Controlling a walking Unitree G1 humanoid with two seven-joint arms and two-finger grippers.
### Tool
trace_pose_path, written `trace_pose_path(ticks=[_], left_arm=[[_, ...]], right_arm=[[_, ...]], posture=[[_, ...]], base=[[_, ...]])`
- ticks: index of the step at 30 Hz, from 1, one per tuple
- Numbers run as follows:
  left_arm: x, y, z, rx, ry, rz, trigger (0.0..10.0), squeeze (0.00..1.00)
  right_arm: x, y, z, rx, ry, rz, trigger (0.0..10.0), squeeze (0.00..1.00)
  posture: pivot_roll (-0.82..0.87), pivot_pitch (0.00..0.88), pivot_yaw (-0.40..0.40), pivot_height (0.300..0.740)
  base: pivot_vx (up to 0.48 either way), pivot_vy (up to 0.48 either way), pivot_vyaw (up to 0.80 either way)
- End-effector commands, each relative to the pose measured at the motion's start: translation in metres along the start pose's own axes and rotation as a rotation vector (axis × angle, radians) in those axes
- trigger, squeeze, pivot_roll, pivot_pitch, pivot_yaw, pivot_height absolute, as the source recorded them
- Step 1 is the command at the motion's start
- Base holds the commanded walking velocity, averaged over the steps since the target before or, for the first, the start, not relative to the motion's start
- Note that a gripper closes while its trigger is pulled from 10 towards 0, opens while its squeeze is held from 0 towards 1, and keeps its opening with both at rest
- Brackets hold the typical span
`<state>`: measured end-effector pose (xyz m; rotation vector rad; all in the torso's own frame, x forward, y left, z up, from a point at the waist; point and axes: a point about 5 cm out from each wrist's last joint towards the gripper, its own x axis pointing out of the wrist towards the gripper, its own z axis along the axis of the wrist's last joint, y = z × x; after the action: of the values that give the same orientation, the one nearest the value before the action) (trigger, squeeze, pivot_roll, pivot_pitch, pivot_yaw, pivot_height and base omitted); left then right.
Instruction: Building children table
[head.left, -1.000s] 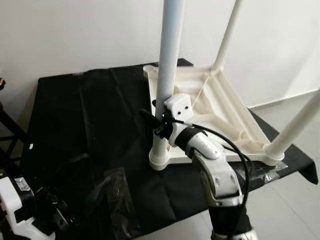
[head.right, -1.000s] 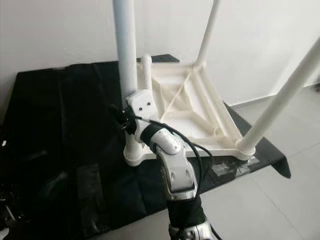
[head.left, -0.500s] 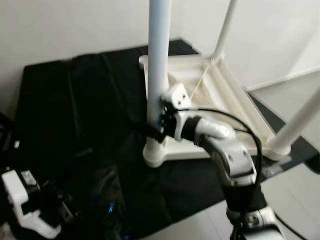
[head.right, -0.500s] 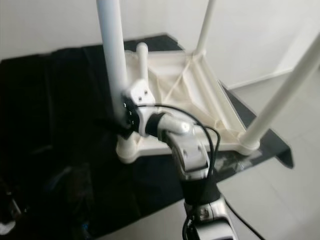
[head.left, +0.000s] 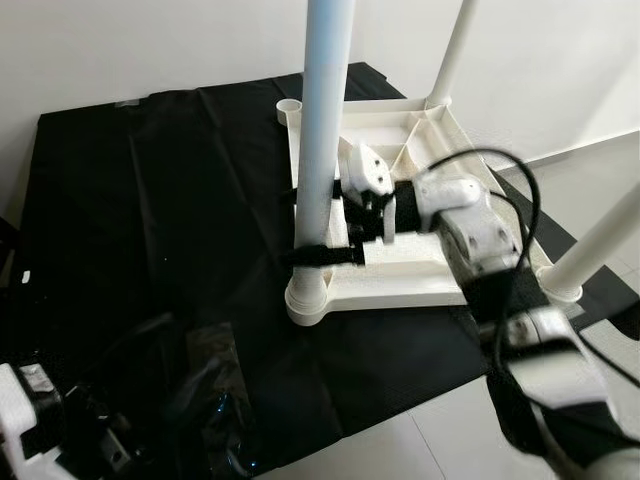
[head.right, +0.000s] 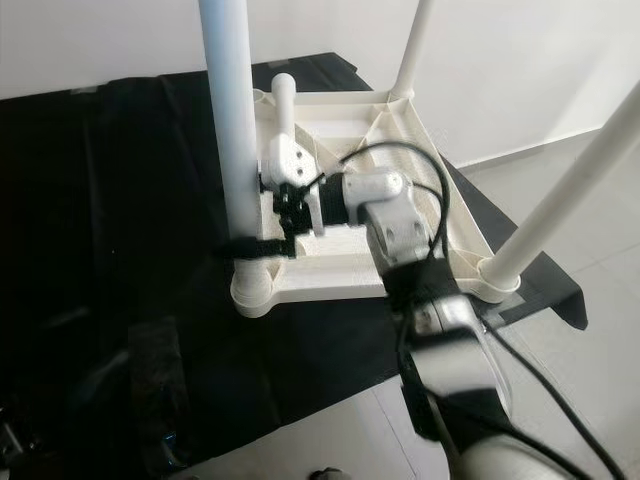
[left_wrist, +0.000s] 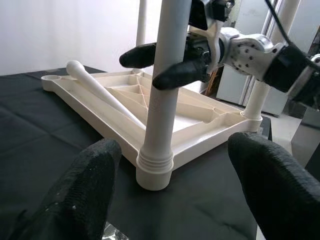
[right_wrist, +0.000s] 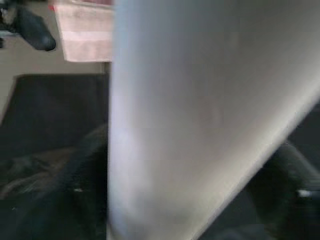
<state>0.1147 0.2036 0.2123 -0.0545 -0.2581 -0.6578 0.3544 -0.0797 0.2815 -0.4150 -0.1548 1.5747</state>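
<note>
The white children's table top (head.left: 400, 285) lies upside down on a black cloth. Three white legs stand up from its corners. My right gripper (head.left: 293, 232) is open around the near-left leg (head.left: 322, 130) a little above its socket, with one black finger (left_wrist: 180, 75) on each side of the tube. A loose fourth leg (head.right: 283, 100) lies inside the top beside the far-left socket (head.left: 289, 106). My left gripper (left_wrist: 172, 145) hangs low at the front left, open, its fingers (left_wrist: 90, 200) wide apart and facing the near-left leg's base.
The black cloth (head.left: 150, 200) covers a low platform whose front edge runs close before me. Crumpled clear plastic bags (head.left: 215, 370) lie on it at front left. A white wall stands behind, and grey floor tiles (head.left: 420, 440) lie at right.
The camera has shifted. My right forearm has swung round from the front to the right of the leg, and the gripper, still around the leg, sits at about the same height on it.
</note>
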Motion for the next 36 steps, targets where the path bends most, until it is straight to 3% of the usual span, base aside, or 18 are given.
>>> trace_pose_path(ticks=[1,10,15,17,18,20,21,23,24,25,26,28,31,36], left_arm=[[-0.002,-0.002,0.004,0.005,0.010,-0.009,10.0,0.00],[-0.004,-0.006,0.005,0.004,0.015,-0.002,10.0,0.00],[-0.003,-0.006,0.004,0.000,0.012,-0.002,10.0,0.00],[-0.002,-0.005,0.003,-0.001,0.007,-0.004,10.0,0.00],[-0.002,-0.005,0.002,-0.001,0.006,-0.005,10.0,0.00],[-0.002,-0.005,0.002,-0.001,0.006,-0.005,10.0,0.00],[-0.002,-0.003,0.001,-0.002,0.006,-0.006,10.0,0.00],[0.003,-0.001,-0.001,-0.007,-0.006,-0.028,10.0,0.00],[0.003,-0.001,-0.001,-0.007,-0.006,-0.028,10.0,0.00],[0.006,0.000,-0.002,-0.010,-0.010,-0.037,10.0,0.00],[0.008,0.000,-0.003,-0.011,-0.013,-0.049,10.0,0.00],[0.008,0.000,-0.003,-0.011,-0.013,-0.049,10.0,0.00],[0.011,0.006,-0.002,0.003,-0.023,-0.055,10.0,0.00],[0.013,0.006,-0.004,0.002,-0.027,-0.058,10.0,0.00]], right_arm=[[0.001,-0.003,0.003,0.003,-0.045,0.031,0.0,0.00],[-0.004,-0.003,-0.003,0.022,-0.064,0.130,0.0,0.00],[-0.009,-0.003,-0.009,0.041,-0.086,0.068,0.0,0.00],[-0.004,-0.002,-0.025,0.119,-0.075,-0.167,0.0,0.00],[0.008,0.002,-0.039,0.183,-0.034,-0.424,0.0,0.00],[0.008,0.002,-0.039,0.183,-0.034,-0.424,0.0,0.00],[0.012,0.006,-0.051,0.254,0.020,-0.853,0.0,0.00],[0.037,0.061,-0.065,0.360,0.108,-0.987,0.0,0.00],[0.037,0.061,-0.065,0.360,0.108,-0.987,0.0,0.00],[0.045,0.076,-0.064,0.388,0.108,-0.954,0.0,0.00],[0.053,0.079,-0.061,0.379,0.093,-0.888,0.0,0.00],[0.053,0.079,-0.061,0.379,0.093,-0.888,0.0,0.00],[0.055,0.065,-0.052,0.360,0.067,-0.862,0.0,0.00],[0.058,0.065,-0.042,0.384,0.072,-0.886,0.0,0.00]], posture=[[0.18,0.213,-0.058,0.740],[0.17,0.212,-0.067,0.740],[0.15,0.205,-0.073,0.740],[0.14,0.196,-0.084,0.740],[0.14,0.192,-0.084,0.740],[0.14,0.192,-0.084,0.740],[0.13,0.195,-0.071,0.740],[0.12,0.168,-0.054,0.740],[0.12,0.168,-0.054,0.740],[0.12,0.165,-0.049,0.740],[0.12,0.154,-0.046,0.740],[0.12,0.154,-0.046,0.740],[0.11,0.138,-0.051,0.740],[0.10,0.135,-0.044,0.740]], base=[[0.000,0.000,0.00],[0.000,0.000,0.00],[0.000,0.000,0.00],[0.000,0.000,0.00],[0.000,0.000,0.00],[0.000,0.000,0.00],[0.000,0.000,0.00],[0.000,0.000,0.00],[0.000,0.000,0.00],[0.000,0.000,0.00],[0.000,0.000,0.00],[0.000,0.000,0.00],[0.000,0.000,0.00],[0.000,0.000,0.00]])
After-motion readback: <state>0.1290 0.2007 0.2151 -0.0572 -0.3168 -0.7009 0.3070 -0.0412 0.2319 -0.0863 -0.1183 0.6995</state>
